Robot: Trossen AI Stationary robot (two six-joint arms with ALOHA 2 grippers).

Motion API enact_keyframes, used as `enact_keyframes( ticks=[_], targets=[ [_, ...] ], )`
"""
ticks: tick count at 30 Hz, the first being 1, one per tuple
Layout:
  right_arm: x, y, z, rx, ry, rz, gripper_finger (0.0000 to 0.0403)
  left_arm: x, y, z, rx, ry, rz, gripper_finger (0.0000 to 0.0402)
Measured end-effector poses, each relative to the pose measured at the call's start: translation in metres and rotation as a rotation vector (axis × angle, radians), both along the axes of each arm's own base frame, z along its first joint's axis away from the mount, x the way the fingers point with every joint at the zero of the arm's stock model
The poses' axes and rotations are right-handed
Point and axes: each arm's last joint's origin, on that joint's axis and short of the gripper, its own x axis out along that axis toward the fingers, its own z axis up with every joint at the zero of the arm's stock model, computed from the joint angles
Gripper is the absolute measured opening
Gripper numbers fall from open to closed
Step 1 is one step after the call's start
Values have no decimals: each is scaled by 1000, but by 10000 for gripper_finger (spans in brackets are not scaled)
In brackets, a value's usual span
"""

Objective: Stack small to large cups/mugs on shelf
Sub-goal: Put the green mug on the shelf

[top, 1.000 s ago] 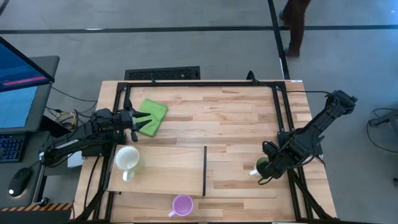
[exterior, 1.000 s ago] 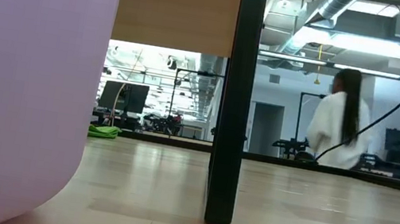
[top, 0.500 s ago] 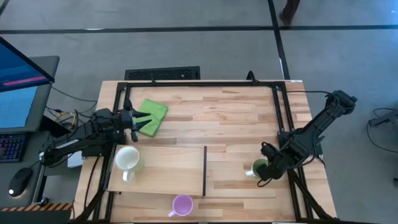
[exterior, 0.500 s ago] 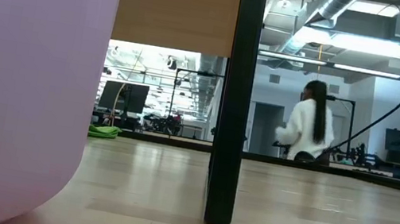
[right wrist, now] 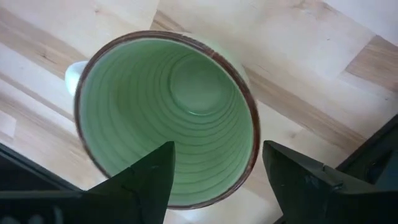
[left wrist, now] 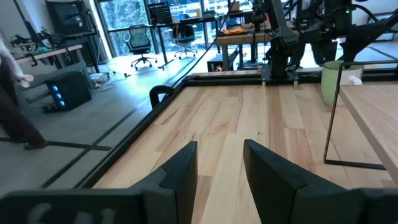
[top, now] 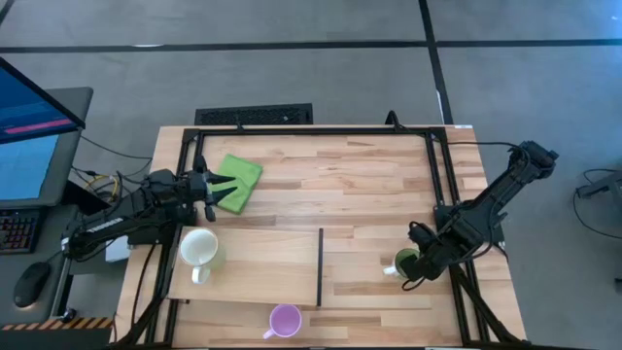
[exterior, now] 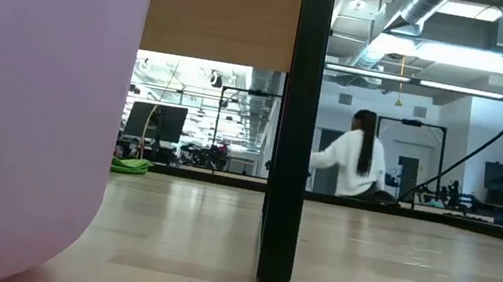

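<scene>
Right gripper angled down over green mug, jaws wide astride rim, left gripper parted.

Grey floor crossed by dark lines surrounds the table, with 1 monitor at left.

left gripper: fingers apart, nothing between them, high over the bare wooden table | green mug: far side, partly behind the shelf's dark strip | right arm: above mug | office chairs: beyond table
</scene>
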Motion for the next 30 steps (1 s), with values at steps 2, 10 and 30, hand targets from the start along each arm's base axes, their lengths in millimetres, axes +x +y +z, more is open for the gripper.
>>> enact_keyframes(
  ticks=[2, 10, 30],
  targets=[
    [0, 0, -1, -4, 4, 0, 265, 0, 0, 0, 0, 0, 0, 122],
    [-4, -3, -11, -20, 37, 3, 265, 0, 0, 0, 0, 0, 0, 122],
    [-8, -6, -19, -29, 72, 8, 245, 0, 0, 0, 0, 0, 1, 122]
  ],
)
